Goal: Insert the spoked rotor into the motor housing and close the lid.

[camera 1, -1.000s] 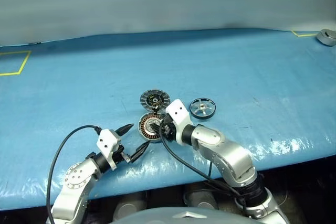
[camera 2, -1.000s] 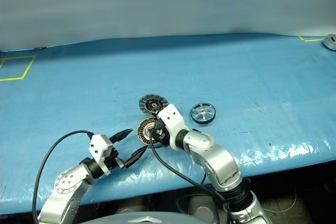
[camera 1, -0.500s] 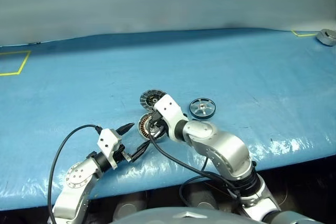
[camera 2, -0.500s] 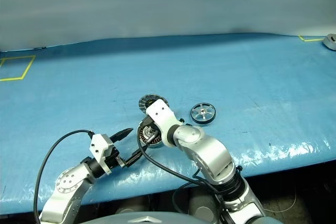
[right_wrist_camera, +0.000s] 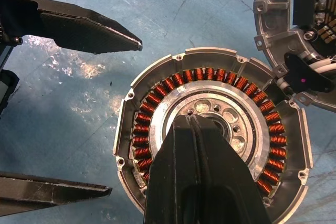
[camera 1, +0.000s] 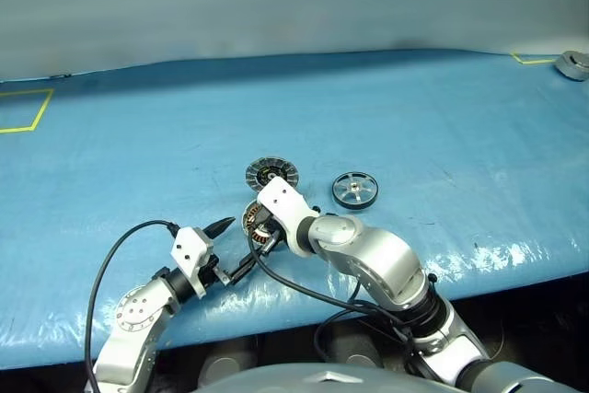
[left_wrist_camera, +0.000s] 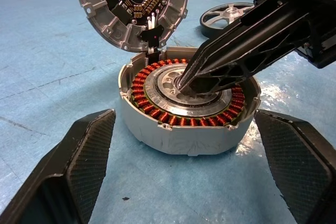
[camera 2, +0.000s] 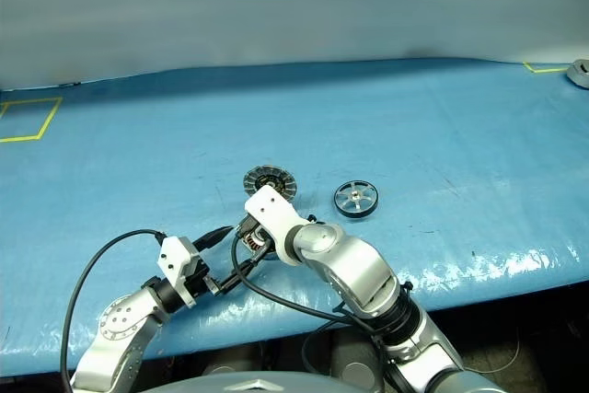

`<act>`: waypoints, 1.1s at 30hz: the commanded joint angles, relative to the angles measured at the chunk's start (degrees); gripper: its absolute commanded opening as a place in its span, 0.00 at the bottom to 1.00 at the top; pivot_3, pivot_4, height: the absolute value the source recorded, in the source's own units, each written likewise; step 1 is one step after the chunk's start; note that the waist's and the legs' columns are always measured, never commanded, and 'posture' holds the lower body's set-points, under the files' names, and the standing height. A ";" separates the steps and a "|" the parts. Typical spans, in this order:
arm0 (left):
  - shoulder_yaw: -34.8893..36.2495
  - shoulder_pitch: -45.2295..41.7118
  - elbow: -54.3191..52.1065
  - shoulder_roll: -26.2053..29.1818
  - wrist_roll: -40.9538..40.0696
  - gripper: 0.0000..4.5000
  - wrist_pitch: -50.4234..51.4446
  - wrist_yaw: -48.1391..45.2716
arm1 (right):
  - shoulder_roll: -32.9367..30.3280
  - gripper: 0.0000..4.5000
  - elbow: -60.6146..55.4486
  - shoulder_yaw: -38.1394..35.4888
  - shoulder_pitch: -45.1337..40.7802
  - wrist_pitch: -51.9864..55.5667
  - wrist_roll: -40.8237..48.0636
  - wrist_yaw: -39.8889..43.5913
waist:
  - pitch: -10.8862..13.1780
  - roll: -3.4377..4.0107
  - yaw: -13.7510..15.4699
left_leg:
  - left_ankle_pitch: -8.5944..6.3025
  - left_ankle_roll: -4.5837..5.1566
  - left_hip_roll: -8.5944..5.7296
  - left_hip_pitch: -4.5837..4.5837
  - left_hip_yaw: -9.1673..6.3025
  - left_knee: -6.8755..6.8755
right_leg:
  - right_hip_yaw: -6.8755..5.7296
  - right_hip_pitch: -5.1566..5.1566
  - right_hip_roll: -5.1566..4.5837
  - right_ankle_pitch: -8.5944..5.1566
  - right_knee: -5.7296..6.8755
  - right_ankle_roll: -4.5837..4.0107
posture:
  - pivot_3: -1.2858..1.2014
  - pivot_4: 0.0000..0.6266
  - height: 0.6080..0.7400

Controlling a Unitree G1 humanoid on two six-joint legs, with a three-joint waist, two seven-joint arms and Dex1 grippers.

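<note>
Moved: right pincer (left_wrist_camera: 181, 83) swung in from the housing's right side to above its centre since a second ago, fingers gone from part open to pressed together; left pincer unchanged.
Right pincer: fingers closed tight, nothing between them; tips on the silver centre of the motor housing (right_wrist_camera: 210, 129), pointing down at it.
Left pincer: (camera 1: 232, 248) fingers spread wide, empty; both fingers short of the housing, not touching it.
Motor housing: sits flat on the blue desk (camera 1: 414, 117), copper windings ring exposed, no wheel inside.
Lid: (camera 1: 272, 174) open, hinged at the housing's far edge, tilted back, inner face with circuit board and silver segments showing.
Spoked rotor: (camera 1: 354, 190) flat on the desk, right of the lid and housing, near but apart from both.
Other: yellow tape square (camera 1: 23, 109) at far left of desk; grey object (camera 1: 572, 63) at far right corner, too small to tell.
</note>
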 commanded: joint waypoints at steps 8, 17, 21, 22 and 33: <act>-0.27 -0.06 -0.46 -0.12 -0.20 1.00 -0.82 -0.39 | 1.38 0.01 -3.84 -6.15 1.96 0.61 1.25 -0.70 | 0.00 0.00 0.13 | 0.00 0.00 0.00 0.00 -0.03 0.02 | -0.04 0.01 0.00 0.00 0.00 0.02 | 0.52 0.24 1.00; -0.33 0.28 -0.71 0.03 -0.32 1.00 -0.48 -0.29 | 4.84 0.01 -5.01 -9.76 2.57 0.19 5.25 1.68 | 0.00 0.00 -0.32 | 0.00 0.00 0.01 0.00 -0.02 -0.02 | -0.02 0.02 0.01 0.00 0.00 0.01 | 0.52 0.24 1.00; -0.39 0.40 -0.89 -0.05 -0.36 1.00 -0.39 -0.20 | 3.82 0.01 -3.17 -9.64 2.69 -0.79 4.35 0.99 | 0.00 0.00 -0.38 | 0.00 0.00 0.00 0.00 -0.02 -0.02 | -0.02 0.00 0.01 0.00 0.00 0.01 | 0.52 0.24 1.00; -0.41 0.43 -0.95 -0.06 -0.36 1.00 -0.39 -0.19 | 3.53 0.01 -2.66 -9.55 2.82 -1.03 4.07 0.84 | 0.00 0.00 -0.38 | 0.00 0.00 0.00 0.00 -0.02 -0.02 | -0.02 0.01 0.01 0.00 0.00 0.01 | 0.52 0.24 1.00; -0.49 0.51 -1.24 0.11 -0.22 1.00 -0.15 -0.13 | 1.43 0.01 -0.16 -9.41 4.38 -2.20 2.76 -0.19 | 0.00 0.00 -0.37 | 0.00 0.00 0.01 0.00 -0.02 -0.03 | -0.01 0.02 0.01 -0.01 0.00 0.01 | 0.52 0.24 1.00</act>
